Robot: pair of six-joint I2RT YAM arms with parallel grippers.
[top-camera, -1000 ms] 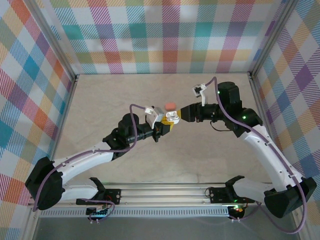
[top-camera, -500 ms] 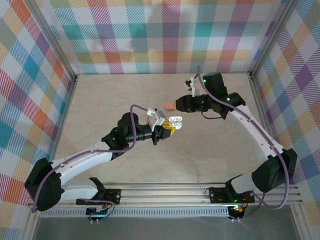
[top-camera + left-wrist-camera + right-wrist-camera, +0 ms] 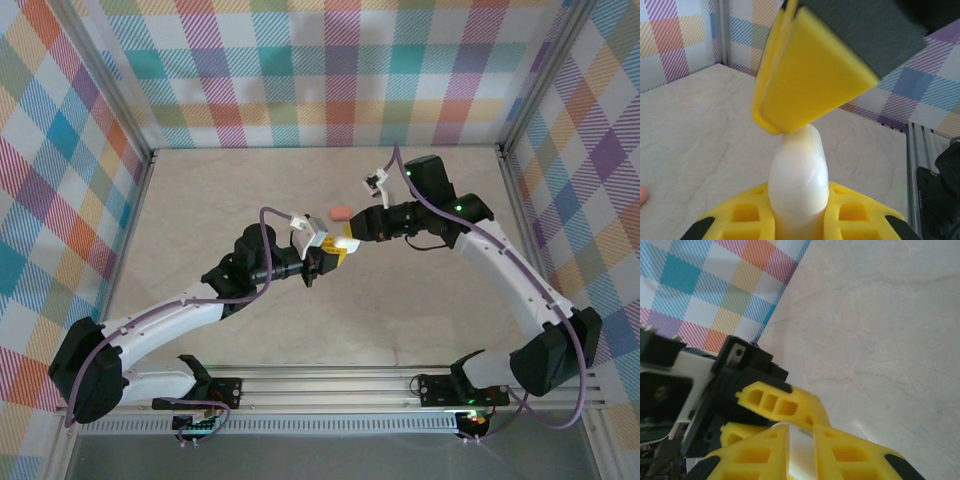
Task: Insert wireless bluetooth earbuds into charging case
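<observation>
A white charging case (image 3: pixel 345 243) hangs above the middle of the table, and my left gripper (image 3: pixel 334 254) is shut on its lower part. In the left wrist view the case (image 3: pixel 799 175) stands upright between my yellow fingers (image 3: pixel 735 220), with a yellow finger of the right gripper (image 3: pixel 810 85) pressing on its top. My right gripper (image 3: pixel 801 452) comes in from the right and is shut on the case's white edge (image 3: pixel 801 460), its jaws close on either side. The earbuds are hidden.
A salmon-pink case (image 3: pixel 340 211) lies on the table just behind the two grippers. The left gripper's yellow finger (image 3: pixel 782 404) and black mount sit right in front of the right wrist camera. Plaid walls and metal posts enclose the table.
My right gripper has swung from beside the pink case down and left onto the white case and closed on it. The left arm has held the case nearly still.
</observation>
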